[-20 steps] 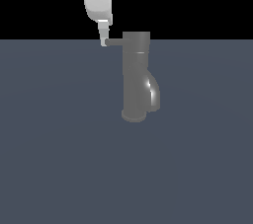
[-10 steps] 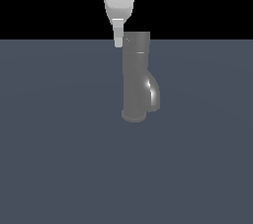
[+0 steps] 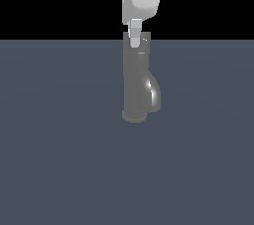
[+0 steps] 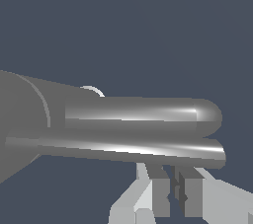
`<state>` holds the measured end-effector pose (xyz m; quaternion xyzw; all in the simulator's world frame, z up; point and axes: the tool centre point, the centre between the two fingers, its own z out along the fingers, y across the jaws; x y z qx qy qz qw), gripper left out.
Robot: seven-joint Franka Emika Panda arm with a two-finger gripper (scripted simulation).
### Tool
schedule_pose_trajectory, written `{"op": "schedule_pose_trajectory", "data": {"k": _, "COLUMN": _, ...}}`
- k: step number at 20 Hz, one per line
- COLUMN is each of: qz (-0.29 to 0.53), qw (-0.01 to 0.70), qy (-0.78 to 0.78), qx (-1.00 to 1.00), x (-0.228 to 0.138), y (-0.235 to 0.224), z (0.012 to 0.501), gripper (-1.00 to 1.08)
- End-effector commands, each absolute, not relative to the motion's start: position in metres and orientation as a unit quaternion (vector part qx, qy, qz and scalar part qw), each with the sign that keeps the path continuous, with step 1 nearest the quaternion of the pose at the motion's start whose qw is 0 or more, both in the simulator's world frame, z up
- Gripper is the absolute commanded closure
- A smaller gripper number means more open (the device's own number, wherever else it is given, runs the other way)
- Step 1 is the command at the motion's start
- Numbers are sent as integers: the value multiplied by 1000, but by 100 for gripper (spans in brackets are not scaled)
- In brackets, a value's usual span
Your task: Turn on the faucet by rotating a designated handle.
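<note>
The dark grey faucet [image 3: 135, 85] stands upright on the floor, its short curved spout [image 3: 154, 95] bulging toward the exterior view's right. My white gripper [image 3: 135, 40] hangs straight down in front of the faucet's top cap and the handle points at the camera in that view, its end showing just right of the fingers. In the wrist view the cap [image 4: 24, 124] fills one side, and the handle [image 4: 148, 148] juts from it as a long glossy grey bar. The gripper [image 4: 175, 188] sits right against that bar with its fingers [image 4: 158, 196] pressed close together, holding nothing.
A flat blue-grey floor [image 3: 59, 159] surrounds the faucet on all sides, with a black background above it. Nothing else stands nearby.
The gripper has swept from the cap's left side toward the exterior view's right, ending in front of the cap. The handle that stuck out to the left no longer shows there.
</note>
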<state>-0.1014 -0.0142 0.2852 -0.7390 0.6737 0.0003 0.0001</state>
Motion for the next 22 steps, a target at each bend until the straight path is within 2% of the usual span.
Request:
{"op": "schedule_pose_trajectory", "data": {"k": 1, "qz": 0, "qw": 0, "qy": 680, "qx": -734, "x": -100, "y": -38, "z": 285, "gripper": 108}}
{"op": "schedule_pose_trajectory", "data": {"k": 12, "qz": 0, "qw": 0, "qy": 682, "qx": -732, "x": -92, "y": -103, "z": 285, "gripper": 108}}
{"op": "schedule_pose_trajectory", "data": {"k": 13, "qz": 0, "qw": 0, "qy": 682, "qx": -732, "x": -92, "y": -103, "z": 285, "gripper": 108}}
{"op": "schedule_pose_trajectory", "data": {"k": 14, "qz": 0, "qw": 0, "qy": 669, "qx": -743, "x": -89, "y": -81, "z": 285, "gripper": 108}}
{"op": "schedule_pose_trajectory", "data": {"k": 22, "qz": 0, "qw": 0, "qy": 673, "qx": -740, "x": -67, "y": -102, "z": 285, "gripper": 108}}
